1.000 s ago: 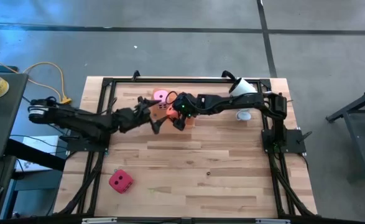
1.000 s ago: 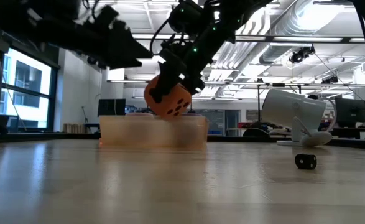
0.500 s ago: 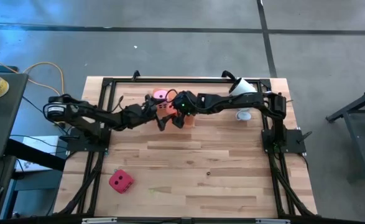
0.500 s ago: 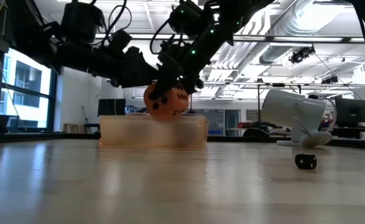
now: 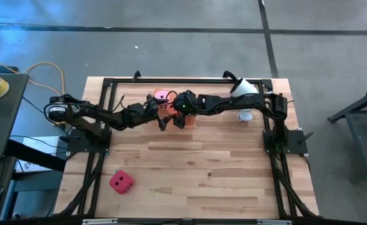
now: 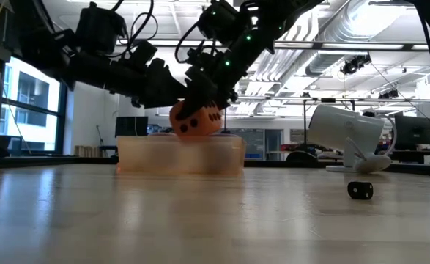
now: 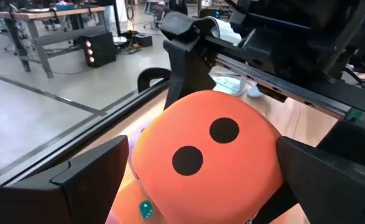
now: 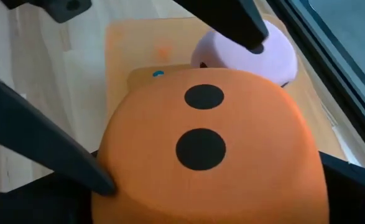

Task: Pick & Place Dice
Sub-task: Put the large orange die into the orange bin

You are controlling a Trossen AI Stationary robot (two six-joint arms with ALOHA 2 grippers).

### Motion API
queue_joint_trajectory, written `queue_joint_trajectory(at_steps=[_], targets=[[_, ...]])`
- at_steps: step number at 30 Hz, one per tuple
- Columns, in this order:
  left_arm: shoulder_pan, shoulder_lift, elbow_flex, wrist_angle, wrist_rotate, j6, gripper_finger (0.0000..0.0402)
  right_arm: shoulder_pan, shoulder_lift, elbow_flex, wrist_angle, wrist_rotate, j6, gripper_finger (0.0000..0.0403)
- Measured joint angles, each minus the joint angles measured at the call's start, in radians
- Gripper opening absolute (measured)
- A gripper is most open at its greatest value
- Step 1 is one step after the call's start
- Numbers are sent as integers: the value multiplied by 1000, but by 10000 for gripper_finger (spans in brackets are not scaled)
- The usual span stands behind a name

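Overhead, both grippers hide the orange die (image 6: 196, 121) – wrist views show the left open around it and the right holding it, 2 pips up

A lab or industrial workshop, probably a robotics one. The wooden table (image 5: 233, 187) stands on a bare concrete floor (image 5: 170, 50) marked with dark lines. Beyond it, ceiling ducts (image 6: 346, 33) run between strip lights, tall windows (image 6: 24, 103) fill one side, and metal workbenches (image 7: 51, 25) hold gear.
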Motion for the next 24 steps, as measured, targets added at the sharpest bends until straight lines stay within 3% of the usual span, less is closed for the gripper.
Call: queue_joint_trajectory(at_steps=[6, 24], targets=[[8, -1, -1, -28, 8, 0, 395, 21, 0, -1, 36, 9, -66, 396], [27, 2, -2, -80, 31, 27, 395, 57, 0, 1, -71, -38, 1, 396]])
